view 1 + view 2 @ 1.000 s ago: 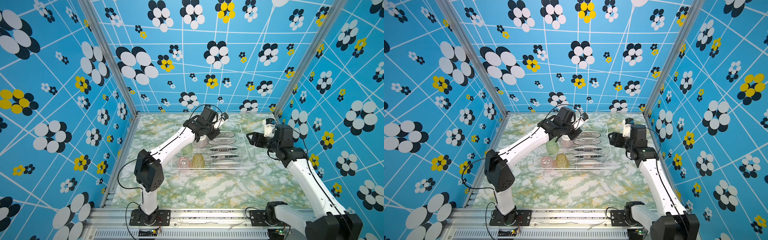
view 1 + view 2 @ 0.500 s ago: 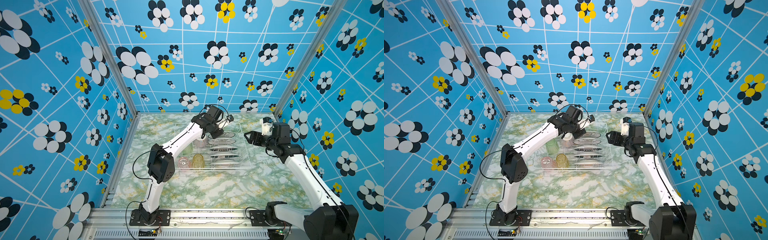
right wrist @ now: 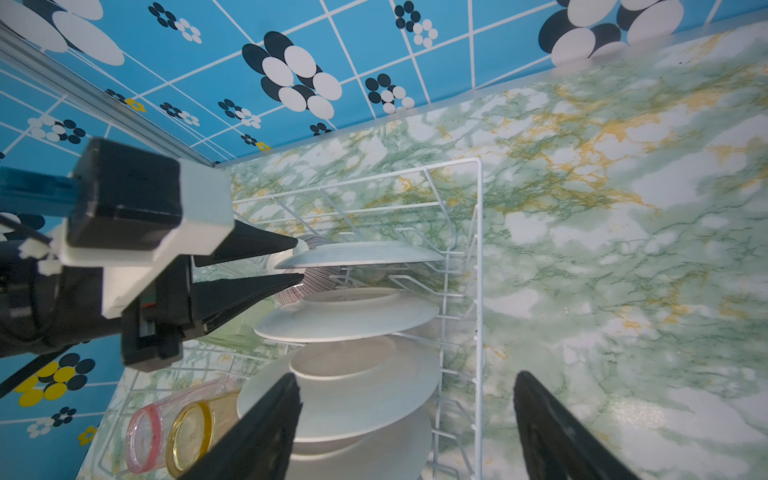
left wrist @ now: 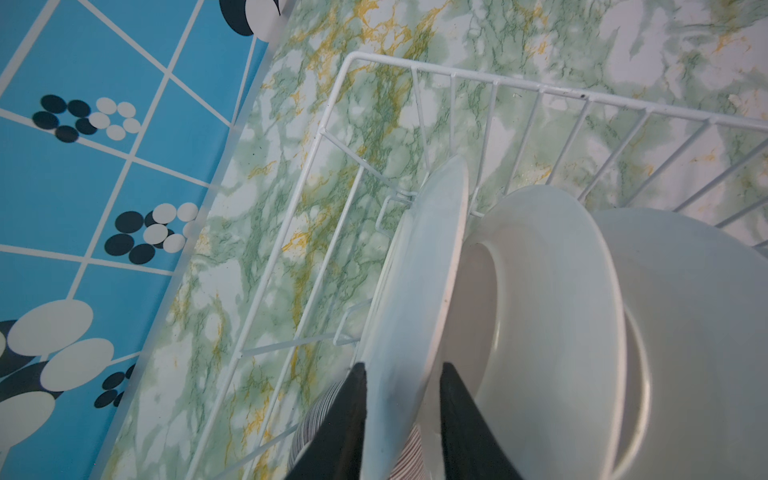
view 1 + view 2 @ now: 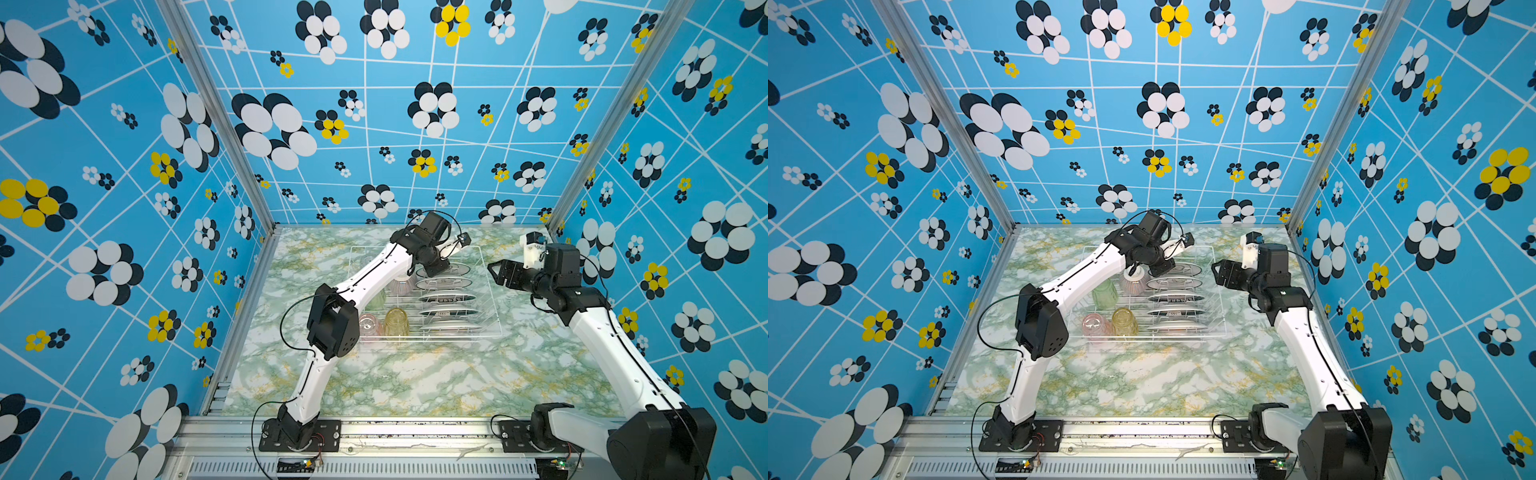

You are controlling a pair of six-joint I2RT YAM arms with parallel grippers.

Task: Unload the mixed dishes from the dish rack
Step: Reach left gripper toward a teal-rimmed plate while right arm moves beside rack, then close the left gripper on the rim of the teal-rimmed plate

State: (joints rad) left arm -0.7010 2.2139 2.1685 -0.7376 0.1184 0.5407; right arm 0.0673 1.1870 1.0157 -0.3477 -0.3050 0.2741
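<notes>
The whole thing hinges on the left claw (image 4: 403, 365) and the end plate (image 4: 419, 257) of the row. That plate stands on edge in the dish rack (image 3: 480, 291), rim up. The rim pokes right into the gap between the claw's two fingers, one finger per face. The flat of the plate runs in line with that gap, so imo the move is a pinch and a straight pull up out of the prongs, no twisting. The fingers are only partway apart and hug the rim. Honestly can't tell if they're squeezing it or just flanking it.

The next plate (image 4: 552, 311) sits just past one finger, so there's not much room to wobble. The pink-striped bowl (image 5: 1136, 280) peeks out by the other finger.

The right claw (image 3: 406, 376) is spread wide with nothing in it, beside the rack and well apart from that end plate, so the left arm is clearly nearer. The green tumbler (image 5: 1104, 293), pink tumbler (image 5: 1096, 326) and amber tumbler (image 5: 1124, 322) sit in the rack too, not out on the worktop (image 5: 415, 374).
</notes>
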